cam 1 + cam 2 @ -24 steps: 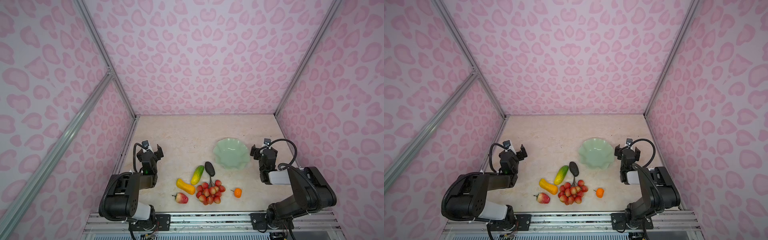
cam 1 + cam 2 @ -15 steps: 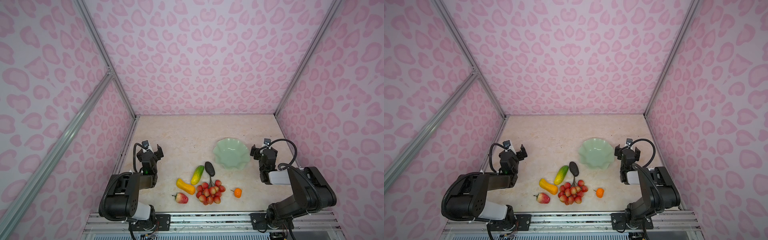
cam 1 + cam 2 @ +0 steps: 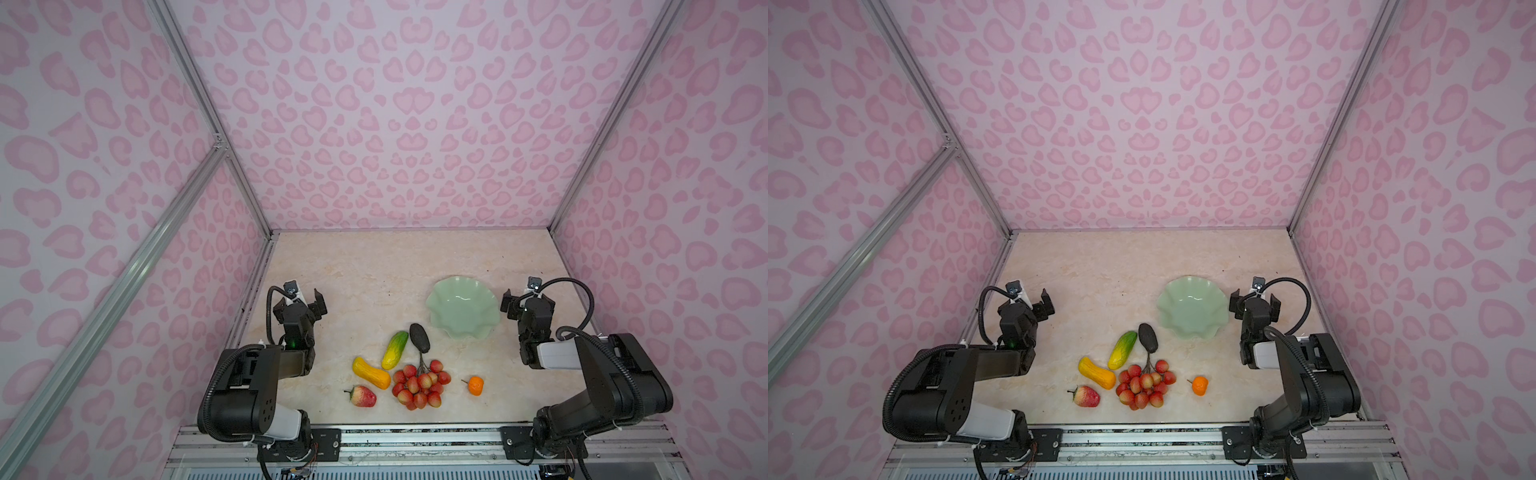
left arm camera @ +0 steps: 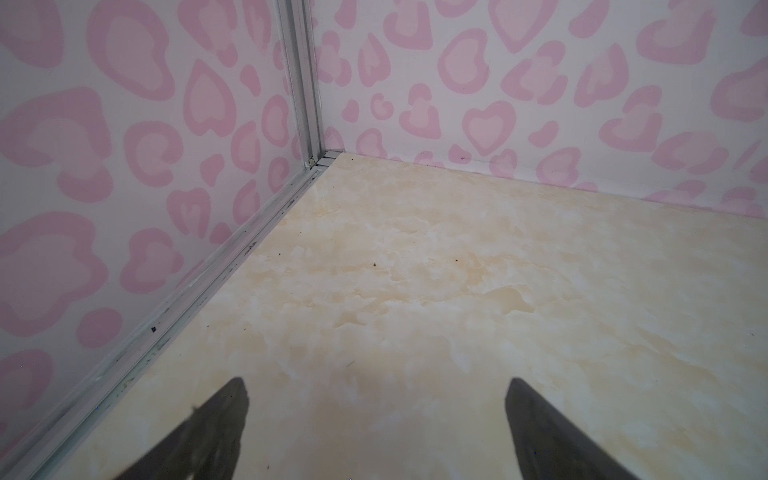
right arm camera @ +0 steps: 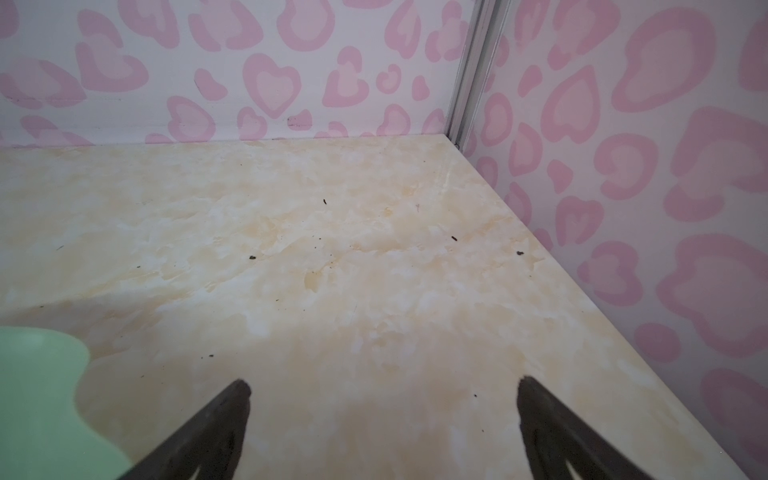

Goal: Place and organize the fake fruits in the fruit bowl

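The pale green fruit bowl (image 3: 462, 307) (image 3: 1192, 307) stands empty at the right of the table; its rim (image 5: 37, 395) shows in the right wrist view. Near the front lie the fake fruits: a green-yellow cucumber (image 3: 395, 350), a blackish oblong (image 3: 419, 337), a yellow-orange gourd (image 3: 371, 372), a strawberry (image 3: 362, 395), a cluster of red-pink balls (image 3: 419, 384) and a small orange ball (image 3: 475, 385). My left gripper (image 3: 304, 300) (image 4: 376, 384) hangs open and empty left of the fruits. My right gripper (image 3: 527, 302) (image 5: 384, 382) is open and empty just right of the bowl.
Pink heart-patterned walls (image 3: 407, 124) close in the marble tabletop (image 3: 374, 270) at the back and on both sides. A metal rail (image 3: 415, 436) runs along the front edge, where both arm bases sit. Bare tabletop lies behind the bowl and fruits.
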`<control>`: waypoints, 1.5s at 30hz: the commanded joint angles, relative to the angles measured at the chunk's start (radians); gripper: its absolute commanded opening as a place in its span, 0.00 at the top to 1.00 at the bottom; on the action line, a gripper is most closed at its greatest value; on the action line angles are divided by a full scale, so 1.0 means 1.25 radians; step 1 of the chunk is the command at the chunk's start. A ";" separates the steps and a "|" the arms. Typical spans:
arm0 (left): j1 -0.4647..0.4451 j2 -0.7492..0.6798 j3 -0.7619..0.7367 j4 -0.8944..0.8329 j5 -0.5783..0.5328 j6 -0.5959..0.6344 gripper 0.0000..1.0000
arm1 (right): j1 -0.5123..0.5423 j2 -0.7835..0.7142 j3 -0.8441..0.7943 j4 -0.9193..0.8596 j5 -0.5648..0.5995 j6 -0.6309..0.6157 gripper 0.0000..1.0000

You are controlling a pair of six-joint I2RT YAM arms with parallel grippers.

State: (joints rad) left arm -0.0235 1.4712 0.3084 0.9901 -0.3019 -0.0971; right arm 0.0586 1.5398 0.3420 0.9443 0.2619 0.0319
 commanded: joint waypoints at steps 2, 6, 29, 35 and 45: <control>0.000 -0.002 -0.002 0.026 0.003 0.002 0.03 | 0.001 -0.001 0.000 0.016 0.003 0.002 0.00; 0.001 -0.009 -0.014 0.041 -0.001 0.003 0.01 | 0.003 -0.012 -0.002 0.025 0.023 0.005 0.00; -0.013 -0.222 -0.041 -0.065 -0.075 -0.013 0.01 | 0.272 -0.469 0.282 -1.199 -0.095 0.332 0.15; -0.012 -0.232 -0.037 -0.078 -0.077 -0.018 0.01 | 0.467 -0.542 0.159 -1.264 -0.131 0.549 0.19; -0.013 -0.242 -0.034 -0.099 -0.076 -0.027 0.01 | 0.620 -0.567 0.062 -1.233 -0.116 0.719 0.23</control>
State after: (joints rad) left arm -0.0410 1.1751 0.2543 0.8608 -0.3920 -0.1249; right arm 0.8253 0.8371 0.4458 -0.6044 0.1120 0.8467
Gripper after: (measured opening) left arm 0.990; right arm 0.780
